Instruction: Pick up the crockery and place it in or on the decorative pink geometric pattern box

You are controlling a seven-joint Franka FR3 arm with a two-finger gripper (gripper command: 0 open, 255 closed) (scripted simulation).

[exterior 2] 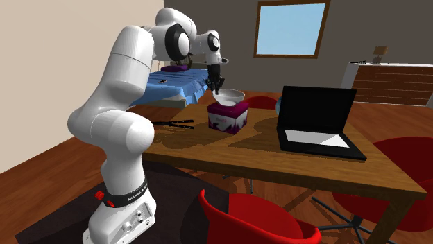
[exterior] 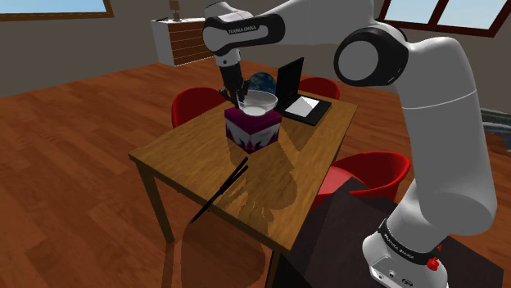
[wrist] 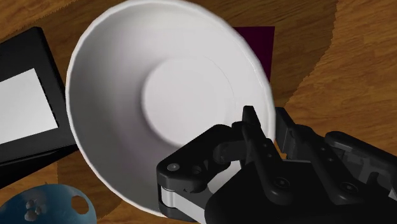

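Observation:
A white bowl (exterior: 259, 101) sits right over the top of the box (exterior: 253, 132), which has a pink and white geometric pattern. From the other side, the bowl (exterior 2: 230, 96) looks to be touching the top of the box (exterior 2: 227, 117). My black gripper (exterior: 240, 99) comes down from above and is shut on the bowl's rim. At the hand, one finger is inside the bowl (wrist: 159, 95) and the other outside, with the gripper (wrist: 270, 130) clasping the rim. A dark pink corner of the box (wrist: 256, 43) shows past the bowl.
An open black laptop (exterior: 300, 95) stands just behind the box on the wooden table (exterior: 184, 155). Two black sticks (exterior: 221, 190) lie toward the table's near edge. A blue round object (exterior: 264, 80) sits behind the bowl. Red chairs (exterior: 194, 105) ring the table.

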